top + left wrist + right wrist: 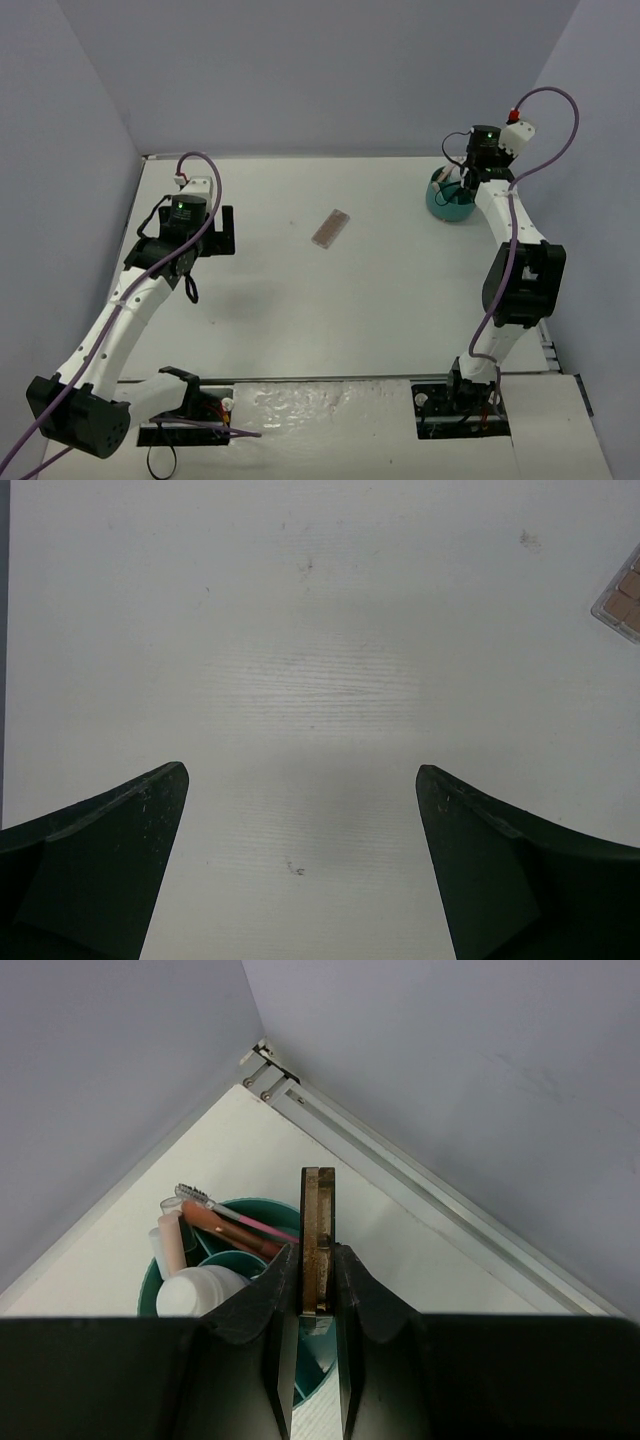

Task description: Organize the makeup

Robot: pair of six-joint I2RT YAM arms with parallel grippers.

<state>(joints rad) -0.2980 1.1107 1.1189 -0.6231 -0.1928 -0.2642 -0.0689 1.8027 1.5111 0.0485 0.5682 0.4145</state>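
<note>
**Left hand** (302,771): fingers are spread wide, with nothing between them. It is held over a bare stretch of the worktop (350,300), towards the left rear.

**Loose palette** (331,228): it lies flat on the worktop, near the middle towards the rear, well apart from both hands. One corner is seen at the right edge of the left wrist view.

**Right hand** (317,1250): the fingers are drawn in narrow and clamped on the held palette (318,1210). The palette is gripped on edge and stands upright between them. The hand is above the teal tub (240,1203), in the far right corner of the worktop. Whether the palette's lower edge touches the tub cannot be told.

**Tub contents:**
- a white bottle (195,1295) at the near left;
- a pink stick with a bristled tip (262,1224) laid slantwise;
- an orange-red stick (225,1232) just beside it;
- a pale pink stick (168,1243) standing at the left rim.

The compartment holding each item cannot be made out.
</note>
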